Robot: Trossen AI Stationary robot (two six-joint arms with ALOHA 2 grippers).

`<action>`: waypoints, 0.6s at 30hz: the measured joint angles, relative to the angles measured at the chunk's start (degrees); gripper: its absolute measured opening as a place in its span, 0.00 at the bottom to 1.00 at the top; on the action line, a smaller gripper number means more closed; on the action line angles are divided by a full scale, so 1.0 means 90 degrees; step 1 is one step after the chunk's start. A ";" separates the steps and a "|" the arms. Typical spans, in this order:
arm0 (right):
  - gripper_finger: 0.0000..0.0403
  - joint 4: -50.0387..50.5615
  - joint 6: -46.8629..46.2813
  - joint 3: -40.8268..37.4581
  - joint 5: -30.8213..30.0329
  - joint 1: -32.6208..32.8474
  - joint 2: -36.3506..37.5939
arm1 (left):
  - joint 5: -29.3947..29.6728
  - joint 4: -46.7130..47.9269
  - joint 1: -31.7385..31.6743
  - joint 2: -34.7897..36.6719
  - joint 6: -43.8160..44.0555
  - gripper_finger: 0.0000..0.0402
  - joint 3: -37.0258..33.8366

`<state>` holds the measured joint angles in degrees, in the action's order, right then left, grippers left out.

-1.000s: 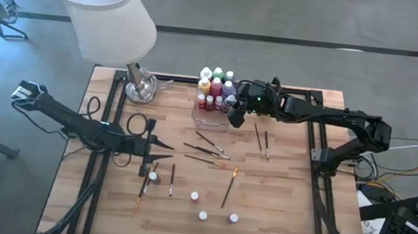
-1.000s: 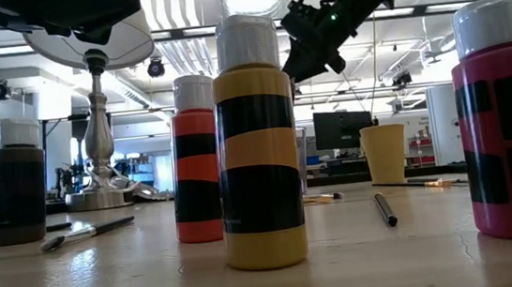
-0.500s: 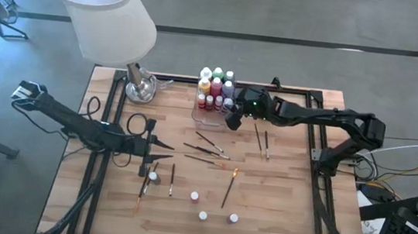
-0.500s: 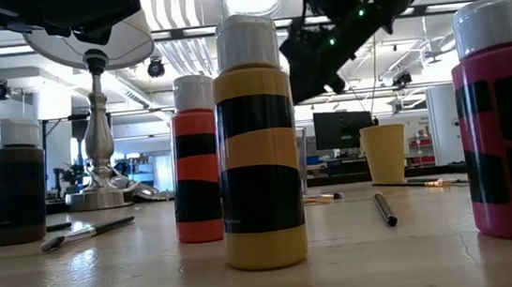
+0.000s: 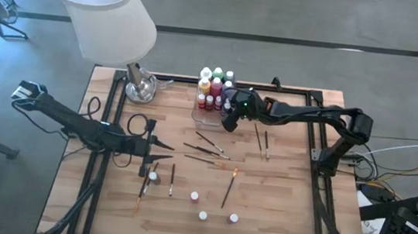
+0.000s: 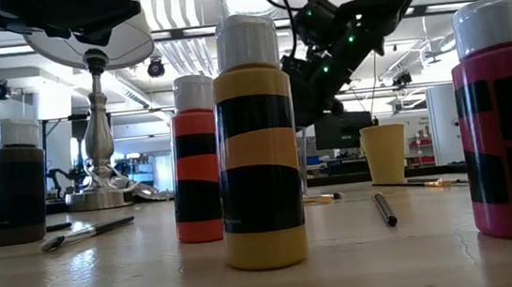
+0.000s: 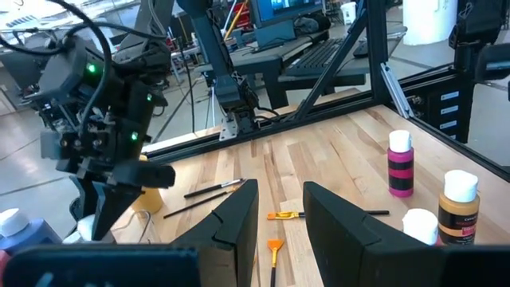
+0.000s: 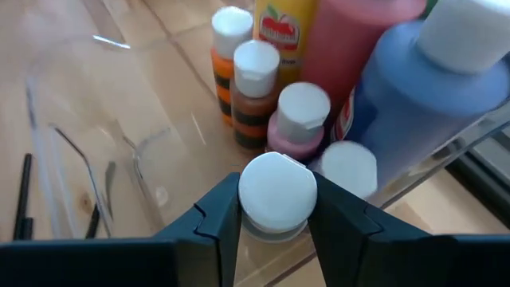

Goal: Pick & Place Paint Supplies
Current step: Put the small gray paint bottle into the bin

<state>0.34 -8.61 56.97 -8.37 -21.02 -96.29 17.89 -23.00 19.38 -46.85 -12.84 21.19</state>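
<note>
My right gripper (image 8: 273, 209), clamped on a white-capped paint bottle (image 8: 277, 191), sits over the clear box (image 5: 211, 116) of bottles (image 5: 214, 86) at upper centre, while my left gripper (image 5: 168, 146), fingers apart and empty, waits at left near scattered paintbrushes (image 5: 208, 143).
</note>
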 joint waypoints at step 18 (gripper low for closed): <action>0.29 -0.0061 -0.0171 0.0015 0.0090 -0.0007 -0.0350 | 0.0000 0.0114 0.0000 0.0000 0.0000 0.27 0.0000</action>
<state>-0.21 -10.15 57.10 -7.56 -21.08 -99.44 17.89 -21.97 19.38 -46.85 -12.84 21.19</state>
